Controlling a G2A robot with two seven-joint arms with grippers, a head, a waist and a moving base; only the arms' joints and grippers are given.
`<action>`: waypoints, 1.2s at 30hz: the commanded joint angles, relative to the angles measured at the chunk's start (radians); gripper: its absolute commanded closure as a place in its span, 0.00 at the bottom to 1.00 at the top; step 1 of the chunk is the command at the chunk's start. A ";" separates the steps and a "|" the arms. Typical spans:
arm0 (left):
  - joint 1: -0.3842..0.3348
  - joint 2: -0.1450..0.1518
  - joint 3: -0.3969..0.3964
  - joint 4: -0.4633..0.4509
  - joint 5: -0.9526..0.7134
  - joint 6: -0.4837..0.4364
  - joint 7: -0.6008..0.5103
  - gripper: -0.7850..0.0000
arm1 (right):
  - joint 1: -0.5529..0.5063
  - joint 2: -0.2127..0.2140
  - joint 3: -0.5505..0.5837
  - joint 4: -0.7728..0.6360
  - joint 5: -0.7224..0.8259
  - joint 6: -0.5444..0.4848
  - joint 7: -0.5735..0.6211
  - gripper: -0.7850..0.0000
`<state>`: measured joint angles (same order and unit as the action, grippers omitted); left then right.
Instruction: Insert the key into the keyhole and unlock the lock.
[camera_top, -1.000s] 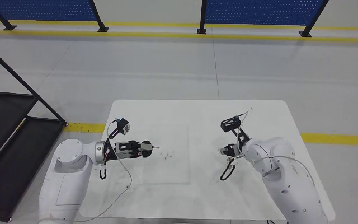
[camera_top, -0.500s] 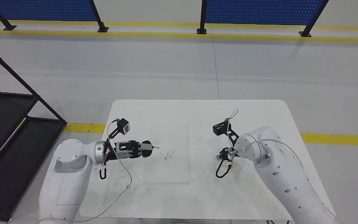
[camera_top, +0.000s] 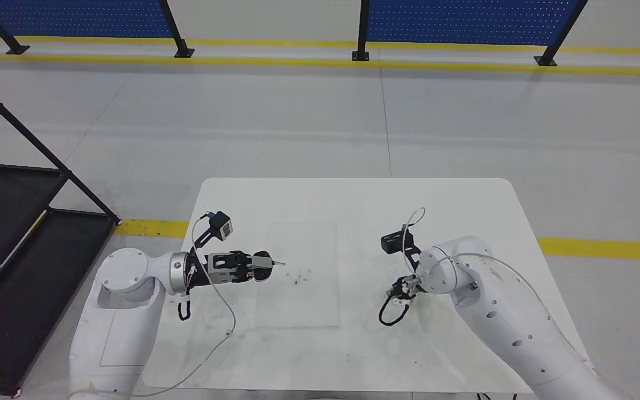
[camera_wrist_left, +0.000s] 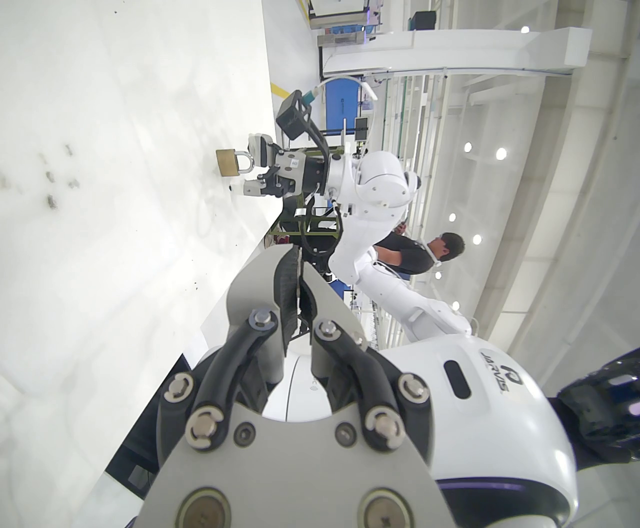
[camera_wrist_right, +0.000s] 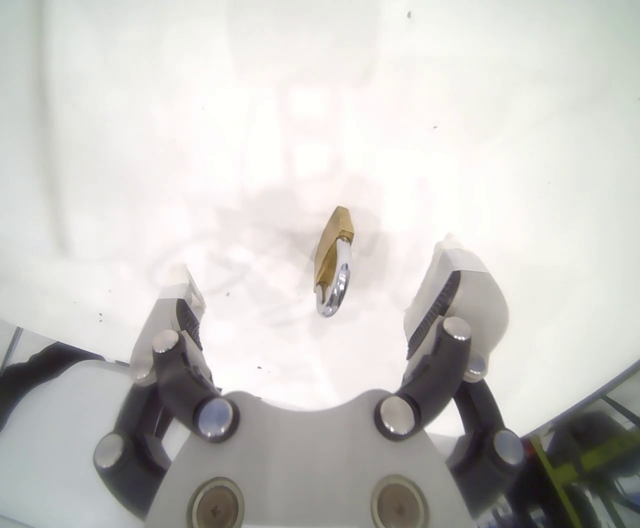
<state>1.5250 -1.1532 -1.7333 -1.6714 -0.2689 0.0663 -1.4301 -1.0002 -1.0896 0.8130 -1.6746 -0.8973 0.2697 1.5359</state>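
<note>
**Key pinched, brass padlock still on the table**

The left gripper (camera_top: 262, 264) has its ribbed black pads (camera_wrist_left: 287, 285) squeezed together on a thin metal key (camera_top: 276, 263). Further right, the blocky brass padlock (camera_wrist_right: 334, 250) with its shiny curved shackle lies on the smooth white table (camera_top: 300, 210), between the right gripper's (camera_wrist_right: 315, 265) wide-spread fingers.

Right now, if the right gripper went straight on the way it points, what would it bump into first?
The brass padlock: it sits on the white table straight ahead of the right gripper, in line with the gap between its open fingers. Nothing seems to be in between.

lock (camera_wrist_right: 334, 260) on table (camera_wrist_right: 150, 100), between fingers (camera_wrist_right: 460, 290) of right gripper (camera_wrist_right: 316, 270) | key (camera_top: 279, 263) in left gripper (camera_top: 267, 264), over table's left
</note>
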 joint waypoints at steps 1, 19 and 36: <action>0.000 0.000 0.000 0.000 0.000 0.000 0.000 1.00 | 0.005 0.010 -0.014 -0.003 0.011 0.012 0.000 0.00; 0.000 0.000 0.000 0.000 0.000 0.000 0.000 1.00 | 0.023 0.046 -0.052 0.004 0.066 0.017 -0.002 0.52; 0.000 0.000 0.000 0.000 0.000 0.000 0.000 1.00 | 0.011 0.026 -0.068 0.007 0.029 0.060 -0.047 0.59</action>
<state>1.5250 -1.1532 -1.7333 -1.6714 -0.2689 0.0663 -1.4301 -0.9897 -1.0631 0.7462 -1.6696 -0.8661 0.3289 1.4883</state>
